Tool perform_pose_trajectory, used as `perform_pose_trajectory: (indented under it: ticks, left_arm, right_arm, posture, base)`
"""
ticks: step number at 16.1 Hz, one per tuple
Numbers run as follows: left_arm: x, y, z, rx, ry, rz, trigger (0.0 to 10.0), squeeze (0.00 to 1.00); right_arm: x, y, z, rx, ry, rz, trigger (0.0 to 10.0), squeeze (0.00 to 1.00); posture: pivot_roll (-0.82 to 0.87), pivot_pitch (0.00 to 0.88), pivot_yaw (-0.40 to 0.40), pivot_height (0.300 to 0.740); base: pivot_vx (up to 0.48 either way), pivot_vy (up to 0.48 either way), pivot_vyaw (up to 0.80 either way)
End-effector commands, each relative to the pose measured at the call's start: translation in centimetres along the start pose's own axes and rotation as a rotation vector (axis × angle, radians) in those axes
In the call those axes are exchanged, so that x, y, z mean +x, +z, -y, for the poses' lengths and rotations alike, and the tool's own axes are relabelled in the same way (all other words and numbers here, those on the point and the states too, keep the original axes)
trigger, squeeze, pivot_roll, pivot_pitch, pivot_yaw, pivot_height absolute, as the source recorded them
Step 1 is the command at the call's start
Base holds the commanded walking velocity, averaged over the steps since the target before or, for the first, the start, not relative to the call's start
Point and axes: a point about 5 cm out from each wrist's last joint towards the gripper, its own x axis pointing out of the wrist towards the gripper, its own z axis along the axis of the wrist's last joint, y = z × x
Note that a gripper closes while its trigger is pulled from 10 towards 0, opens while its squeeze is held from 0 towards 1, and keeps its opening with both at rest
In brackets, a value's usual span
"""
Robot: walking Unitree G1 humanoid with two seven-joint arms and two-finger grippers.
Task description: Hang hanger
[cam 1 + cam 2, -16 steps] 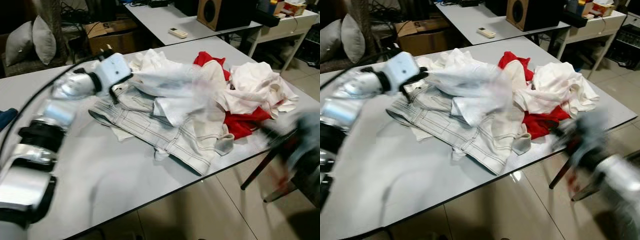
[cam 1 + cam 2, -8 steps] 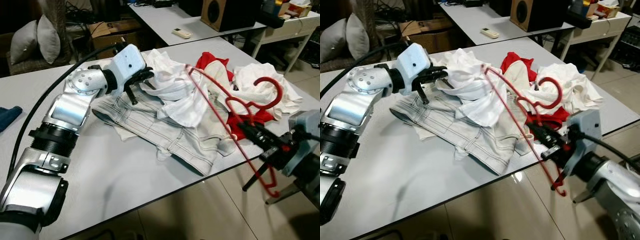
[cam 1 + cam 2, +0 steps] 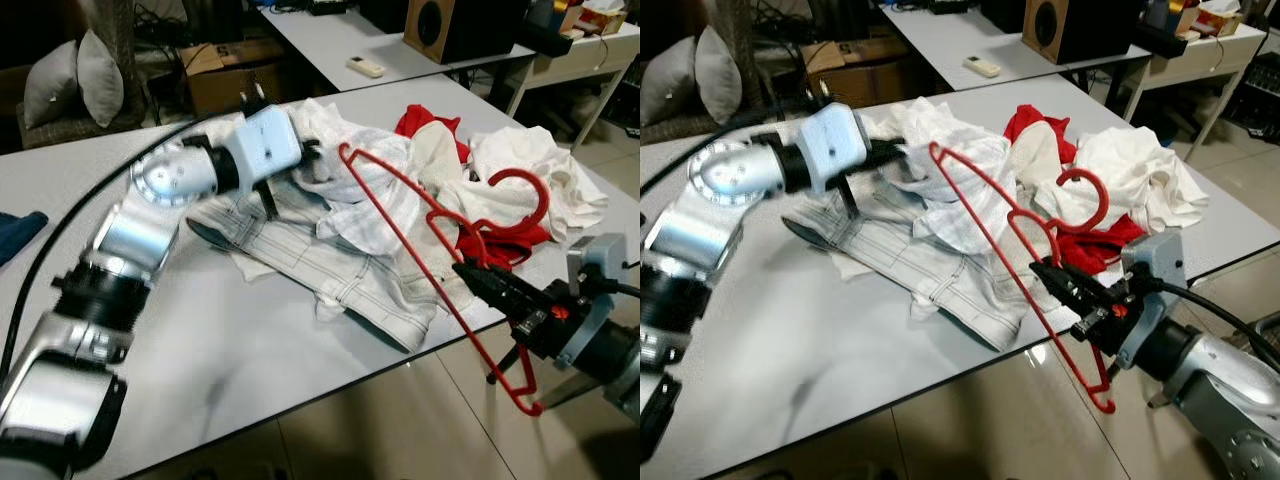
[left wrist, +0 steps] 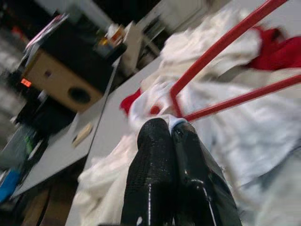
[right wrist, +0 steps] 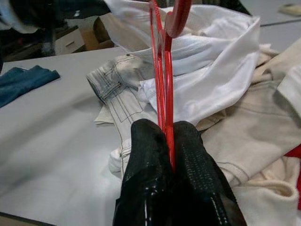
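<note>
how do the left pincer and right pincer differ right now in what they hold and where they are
The left pincer is shut on white cloth over the clothes pile on the table; the right pincer is shut on the red hanger off the table's near edge. The left reaches in from the pile's left, the right from its right. Both are shut, but only the right holds the hanger.

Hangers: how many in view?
1. A red hanger clamped in the right pincer at the table's near edge, its far end over the clothes pile. More could be buried.
</note>
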Motion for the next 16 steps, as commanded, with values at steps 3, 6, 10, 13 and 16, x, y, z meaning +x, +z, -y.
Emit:
perform_pose_trajectory:
  ticks: [3, 6, 10, 13, 16]
  left_arm:
    - [-0.2, 0.8, 0.3, 0.042, 0.008, 0.032, 0.0, 0.00]
    - [-0.3, -0.2, -0.4, 0.054, 0.099, -0.034, 0.0, 0.00]
    - [0.0, 0.4, -0.2, 0.057, 0.063, 0.014, 0.0, 0.00]
    - [0.4, 0.7, 1.8, 0.073, -0.064, 0.059, 0.0, 0.00]
    - [0.4, 1.3, 2.5, 0.087, -0.114, 0.094, 0.0, 0.00]
  right_arm:
    - [0.4, -0.6, 0.1, 0.023, 0.032, -0.050, 10.0, 0.00]
    - [0.0, -0.9, -0.2, 0.032, 0.044, -0.067, 10.0, 0.00]
    - [-0.2, -1.2, 0.0, 0.033, 0.031, -0.087, 10.0, 0.00]
    - [0.6, -1.3, 0.8, 0.021, 0.019, -0.106, 10.0, 0.00]
    - [1.1, -1.3, 1.2, 0.027, 0.030, -0.116, 10.0, 0.00]
  posture:
    - [-0.06, 0.000, 0.009, 0.740]
    - [-0.08, 0.000, 0.011, 0.740]
    - [-0.08, 0.000, 0.014, 0.740]
    - [-0.08, 0.000, 0.005, 0.740]
    - [-0.07, 0.000, -0.010, 0.740]
  base:
    - [0.000, 0.000, 0.00]
    - [0.000, 0.000, 0.00]
    - [0.000, 0.000, 0.00]
    - [0.000, 0.000, 0.00]
    - [0.000, 0.000, 0.00]
